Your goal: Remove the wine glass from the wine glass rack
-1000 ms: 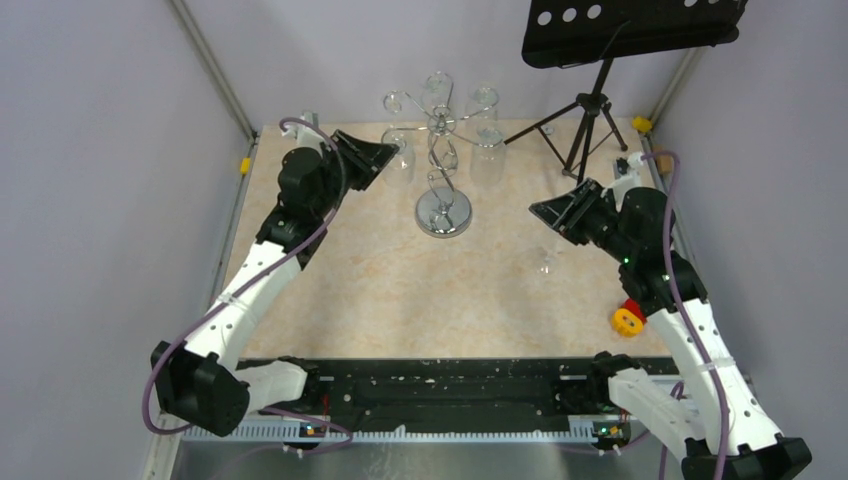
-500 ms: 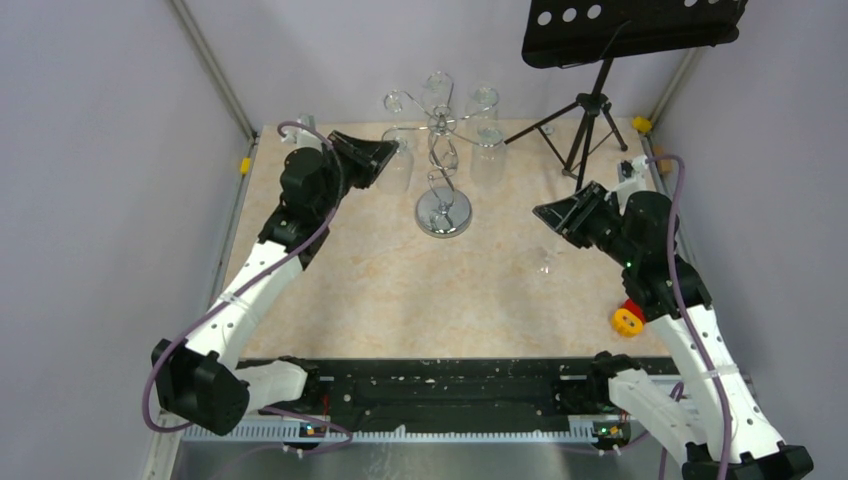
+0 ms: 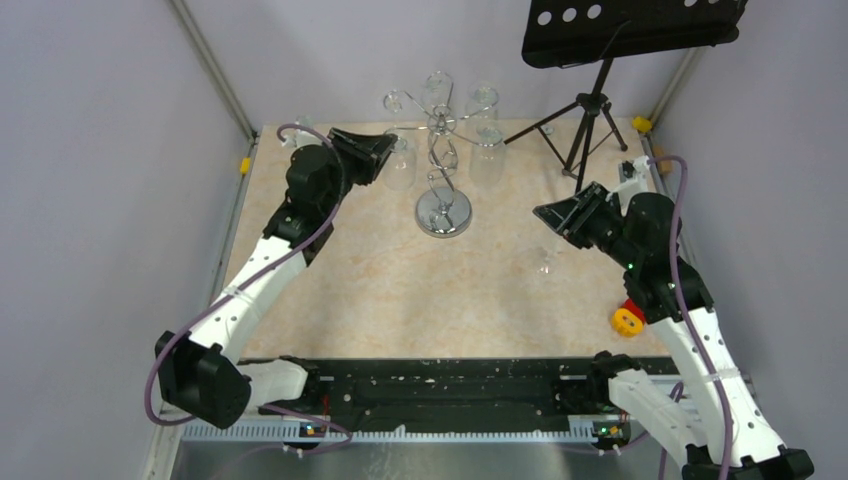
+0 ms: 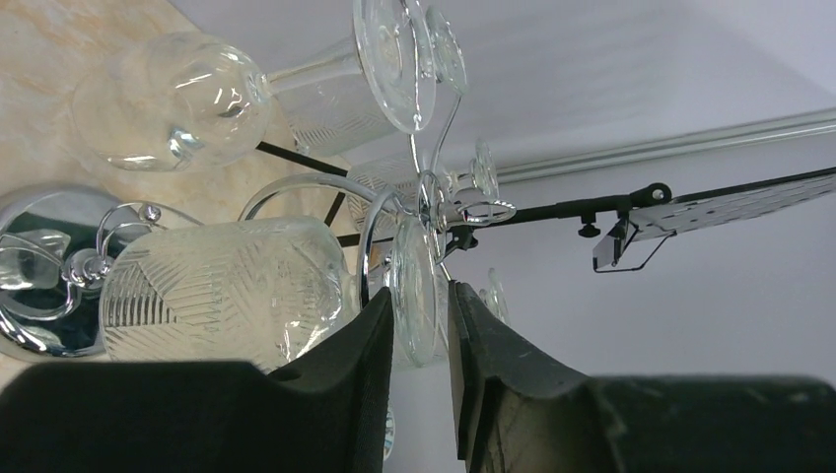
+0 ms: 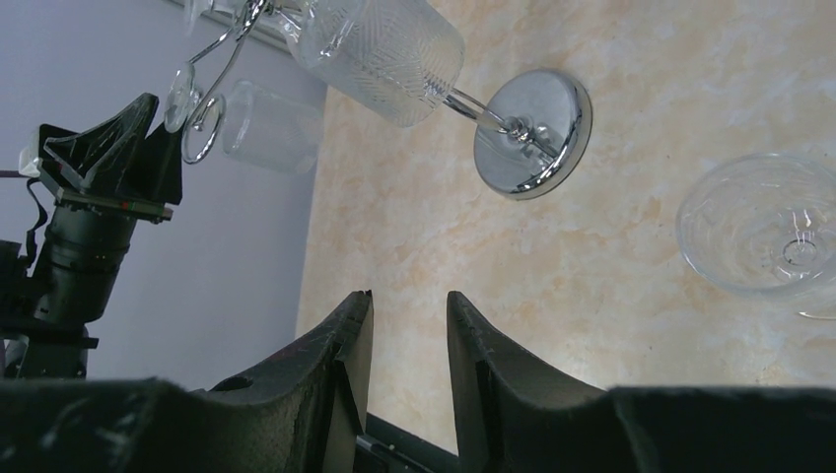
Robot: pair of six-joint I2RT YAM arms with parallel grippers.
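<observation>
The chrome wine glass rack (image 3: 443, 213) stands at the back middle of the table, with several wine glasses hanging upside down from its curled arms. My left gripper (image 3: 378, 150) is at the rack's left side. In the left wrist view its open fingers (image 4: 421, 296) straddle the round foot (image 4: 414, 281) of a hanging patterned wine glass (image 4: 227, 296), beside the rack's wire arm (image 4: 434, 187). My right gripper (image 3: 548, 212) is open and empty, held above the table right of the rack. It is also in the right wrist view (image 5: 409, 301).
A loose wine glass (image 3: 547, 262) lies on the table under my right gripper and also shows in the right wrist view (image 5: 764, 236). A black tripod music stand (image 3: 592, 110) stands at the back right. A yellow and red object (image 3: 628, 318) lies by the right edge.
My left gripper has barely moved, still by the rack's left hanging glass. My right arm has barely shifted.
</observation>
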